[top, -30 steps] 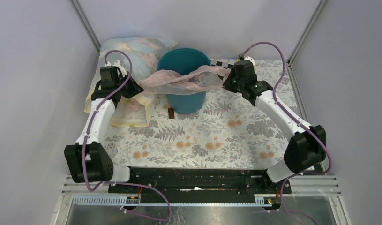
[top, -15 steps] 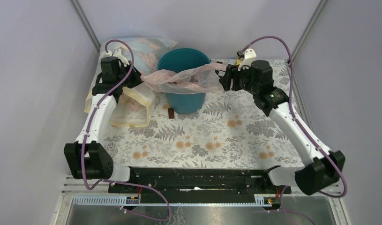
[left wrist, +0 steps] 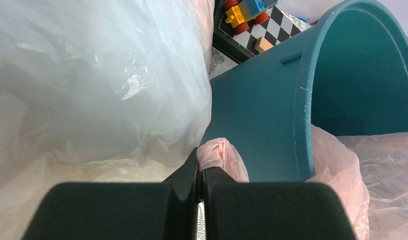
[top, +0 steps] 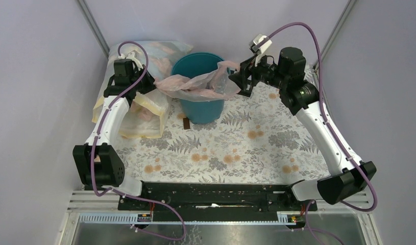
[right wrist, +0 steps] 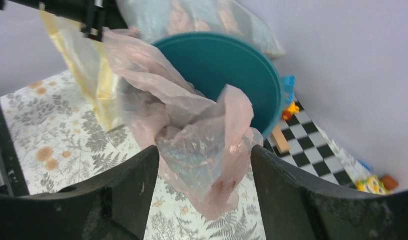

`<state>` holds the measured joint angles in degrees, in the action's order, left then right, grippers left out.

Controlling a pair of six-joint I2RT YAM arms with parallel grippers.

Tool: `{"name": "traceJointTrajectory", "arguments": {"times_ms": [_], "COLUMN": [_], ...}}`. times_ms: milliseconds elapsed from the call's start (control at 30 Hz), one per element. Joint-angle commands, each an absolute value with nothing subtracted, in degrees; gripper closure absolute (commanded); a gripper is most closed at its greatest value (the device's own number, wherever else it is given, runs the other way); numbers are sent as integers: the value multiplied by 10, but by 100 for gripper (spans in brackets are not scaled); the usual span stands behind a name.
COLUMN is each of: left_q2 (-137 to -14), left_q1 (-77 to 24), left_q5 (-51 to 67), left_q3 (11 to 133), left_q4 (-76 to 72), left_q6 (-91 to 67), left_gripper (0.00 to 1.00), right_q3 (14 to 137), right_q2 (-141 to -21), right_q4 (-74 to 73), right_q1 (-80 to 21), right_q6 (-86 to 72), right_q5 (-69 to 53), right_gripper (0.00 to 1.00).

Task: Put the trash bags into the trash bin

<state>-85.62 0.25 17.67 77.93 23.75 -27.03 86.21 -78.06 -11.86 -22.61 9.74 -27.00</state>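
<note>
The pale pink trash bag (top: pixel 195 84) lies stretched across the mouth of the teal trash bin (top: pixel 200 109). My left gripper (top: pixel 148 84) is left of the bin, shut on the bag's bunched left corner (left wrist: pixel 219 152), beside the bin's outer wall (left wrist: pixel 262 100). My right gripper (top: pixel 242 79) hovers open at the bin's right rim. In the right wrist view the bag's crumpled free end (right wrist: pixel 191 130) hangs loose ahead of the spread fingers (right wrist: pixel 126 190), not pinched, with the bin (right wrist: pixel 232 65) behind it.
A large clear sack (top: pixel 144 109) stuffed with bags leans against the left wall, touching the bin and my left gripper. A checkered board (right wrist: pixel 312 135) with toy bricks lies behind the bin. A small brown piece (top: pixel 186 124) lies on the floral cloth in front of the bin.
My right gripper has opened and let go of the bag's right end, and the right arm has risen and moved slightly toward the back wall. The left gripper keeps its hold and has barely shifted.
</note>
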Motion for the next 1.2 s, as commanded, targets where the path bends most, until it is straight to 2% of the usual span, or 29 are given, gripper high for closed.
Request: {"name": "traceJointTrajectory", "arguments": {"times_ms": [0, 67, 267, 367, 467, 633, 667, 767, 800, 867, 900, 933, 1167], "left_q2": [-851, -849, -844, -848, -852, -861, -862, -872, -877, -890, -897, -905, -990], "left_q1": [3, 3, 4, 3, 4, 4, 3, 3, 3, -9, -13, -16, -27], "left_q5": [172, 174, 172, 173, 175, 176, 176, 176, 176, 171, 167, 165, 174], "left_q3": [798, 798, 797, 801, 804, 810, 810, 819, 825, 845, 855, 865, 934], "left_q4": [222, 222, 223, 225, 225, 224, 224, 228, 230, 235, 239, 241, 261], "left_q6": [-265, -265, -261, -261, -264, -270, -271, -274, -276, -275, -275, -274, -277], "left_gripper": [100, 100, 100, 100, 100, 100, 100, 100, 100, 100, 100, 100, 100], "right_q3": [926, 940, 900, 860, 840, 837, 845, 875, 887, 918, 932, 940, 958], "right_q2": [-814, -831, -811, -793, -788, -804, -811, -841, -853, -877, -887, -896, -953], "right_q4": [-119, -114, -96, -102, -121, -126, -125, -122, -124, -140, -149, -155, -159], "right_q1": [-233, -239, -244, -244, -243, -240, -240, -233, -231, -225, -221, -215, -147], "right_q6": [139, 141, 97, 85, 75, 70, 66, 51, 45, 28, 16, 5, -78], "right_q5": [-384, -371, -178, -109, -33, -4, -6, -29, -35, -33, -27, -20, -72], "right_gripper": [25, 25, 22, 15, 13, 16, 18, 33, 46, 79, 92, 99, 100]}}
